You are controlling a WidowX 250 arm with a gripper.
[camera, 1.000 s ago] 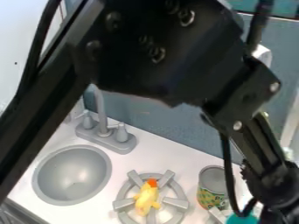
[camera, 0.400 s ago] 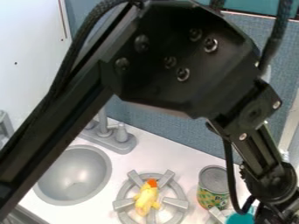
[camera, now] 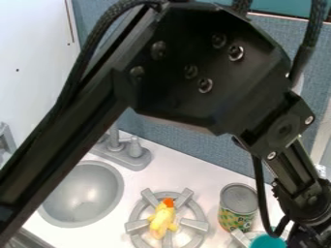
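At the bottom right corner, the gripper's black upper part point(camera: 313, 236) shows below the wrist, cut off by the view's edge. Just left of it is a teal round object point(camera: 267, 241) on a second grey burner, partly cut off by the bottom edge. A tin can point(camera: 237, 207) with a green and orange label stands upright up and to the left of the teal object. Farther left, a yellow toy figure with an orange-red top point(camera: 162, 221) lies on the grey stove burner point(camera: 138, 210). Whether the gripper touches or holds anything is hidden.
The arm's dark links span the upper middle and left, above the grey sink bowl point(camera: 82, 193) and the grey faucet point(camera: 123, 153). A blue-grey wall panel point(camera: 188, 147) stands behind the white counter point(camera: 200, 179).
The arm's large elbow section has shifted right and slightly down since the first frame, with a small further shift right since the second. The can, yellow figure and burner have stayed put.
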